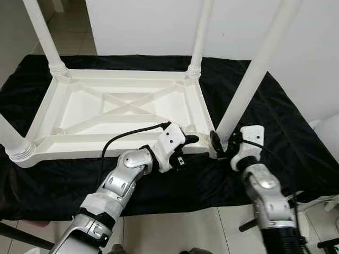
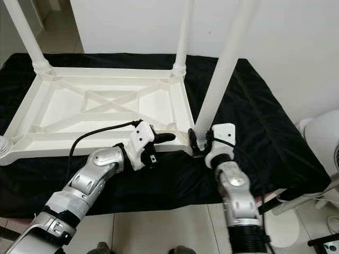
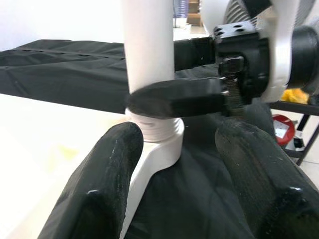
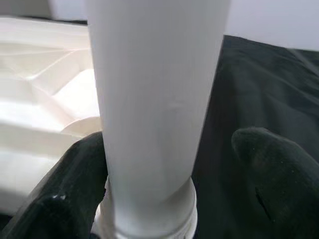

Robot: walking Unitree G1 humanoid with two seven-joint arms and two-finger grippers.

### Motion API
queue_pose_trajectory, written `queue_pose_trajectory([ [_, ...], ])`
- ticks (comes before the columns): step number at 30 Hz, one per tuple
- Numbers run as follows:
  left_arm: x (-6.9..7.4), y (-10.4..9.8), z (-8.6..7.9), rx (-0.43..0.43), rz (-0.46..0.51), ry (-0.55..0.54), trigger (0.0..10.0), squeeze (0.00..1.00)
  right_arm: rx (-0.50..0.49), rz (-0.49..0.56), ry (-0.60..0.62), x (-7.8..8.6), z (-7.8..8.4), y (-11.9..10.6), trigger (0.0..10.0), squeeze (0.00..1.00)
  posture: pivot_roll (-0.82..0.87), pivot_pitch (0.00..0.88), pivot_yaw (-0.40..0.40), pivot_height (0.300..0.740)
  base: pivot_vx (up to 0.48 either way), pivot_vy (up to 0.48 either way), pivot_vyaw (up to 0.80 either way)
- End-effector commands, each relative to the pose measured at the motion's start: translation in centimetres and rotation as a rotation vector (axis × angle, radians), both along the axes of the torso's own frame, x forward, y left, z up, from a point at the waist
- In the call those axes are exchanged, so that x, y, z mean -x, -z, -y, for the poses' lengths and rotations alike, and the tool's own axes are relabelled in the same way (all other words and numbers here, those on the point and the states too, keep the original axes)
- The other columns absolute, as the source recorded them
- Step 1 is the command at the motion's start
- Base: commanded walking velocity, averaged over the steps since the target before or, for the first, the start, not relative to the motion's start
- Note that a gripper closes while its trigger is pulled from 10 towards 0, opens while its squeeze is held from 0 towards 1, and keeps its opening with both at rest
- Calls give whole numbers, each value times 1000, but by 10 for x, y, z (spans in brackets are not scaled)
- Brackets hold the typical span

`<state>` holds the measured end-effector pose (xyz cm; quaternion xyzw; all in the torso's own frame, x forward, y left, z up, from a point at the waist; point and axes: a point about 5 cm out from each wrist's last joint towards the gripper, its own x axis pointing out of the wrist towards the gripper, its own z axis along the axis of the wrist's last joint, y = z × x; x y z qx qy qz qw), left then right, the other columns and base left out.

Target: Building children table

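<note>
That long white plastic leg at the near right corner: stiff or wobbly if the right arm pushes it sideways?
The long white plastic table leg looks like a rigid tube, so probably stiff. It stands straight at its threaded socket, with no visible sign of being loose there. The smooth surface could slip between the right gripper jaws, which stand open around its base.

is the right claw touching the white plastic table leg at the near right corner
Touching. In the left wrist view, one black finger of the right claw presses flat against the white plastic table leg just above its threaded base.
</note>
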<state>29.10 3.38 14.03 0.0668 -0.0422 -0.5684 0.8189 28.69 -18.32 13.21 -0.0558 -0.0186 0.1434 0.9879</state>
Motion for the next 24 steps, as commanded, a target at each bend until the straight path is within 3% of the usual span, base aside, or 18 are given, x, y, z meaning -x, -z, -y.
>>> queue_pose_trajectory([
  [1,1,-2,4,-21,19,58,10000,0,-3,-5,-46,-1,-1,2,10000,0,-27,0,-22,740,0,0,0],
  [3,3,-2,5,-23,19,67,10000,0,37,-17,-117,-9,-1,4,10000,0,-17,0,-15,740,0,0,0],
  [12,2,-4,5,-25,28,72,10000,0,64,-26,-210,-20,-3,2,10000,0,5,0,-20,740,0,0,0],
  [13,1,-4,4,-25,32,71,10000,0,70,-31,-231,-25,-5,1,4275,0,8,0,-24,740,0,0,0],
  [14,1,-4,4,-25,32,71,10000,0,70,-31,-231,-25,-5,1,4275,0,8,0,-24,740,0,0,0],
  [15,1,-5,4,-26,34,68,10000,0,76,-47,-257,-28,-6,2,0,0,10,0,-27,740,0,0,0],
  [24,4,-3,6,-17,32,65,10000,0,52,-102,-292,-21,-1,19,0,0,16,0,-41,740,0,0,0],
])
